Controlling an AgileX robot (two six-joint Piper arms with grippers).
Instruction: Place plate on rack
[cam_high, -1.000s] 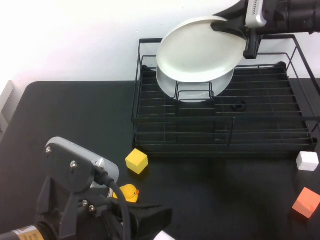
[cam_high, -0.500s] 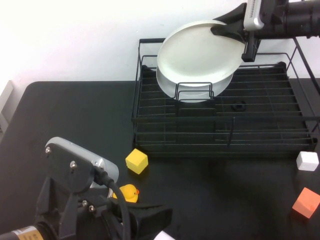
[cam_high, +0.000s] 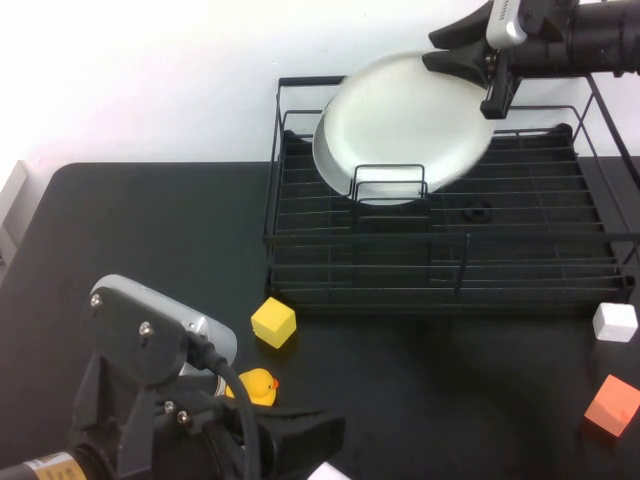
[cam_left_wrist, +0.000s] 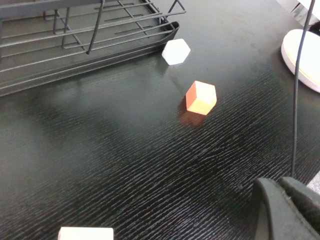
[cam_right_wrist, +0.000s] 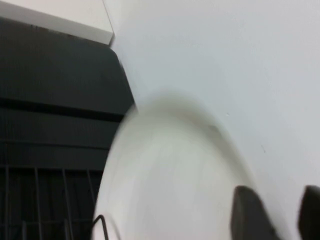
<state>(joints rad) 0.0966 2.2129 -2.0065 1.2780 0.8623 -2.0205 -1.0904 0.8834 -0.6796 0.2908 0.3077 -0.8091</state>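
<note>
The glossy white plate (cam_high: 405, 120) stands tilted in the back left of the black wire rack (cam_high: 520, 250), blurred with motion, leaning on a second plate (cam_high: 385, 192) that stands behind a wire divider. My right gripper (cam_high: 432, 52) hovers at the plate's upper right rim, open, with the rim still between its fingers. In the right wrist view the plate's rim runs between the fingers of the right gripper (cam_right_wrist: 280, 207). My left gripper (cam_high: 290, 440) is parked high over the table's front left, shut and empty, and its fingers (cam_left_wrist: 285, 210) show in the left wrist view.
A yellow cube (cam_high: 273, 322) and a yellow duck (cam_high: 258, 385) lie in front of the rack's left corner. A white cube (cam_high: 615, 321) and an orange cube (cam_high: 611, 405) lie at the front right. The left wrist view shows another pale plate (cam_left_wrist: 305, 57) at the table's edge.
My right gripper let go of the plate's rim and sank slightly. The plate dropped and tipped back against the plate standing in the rack. The left arm has not moved.
</note>
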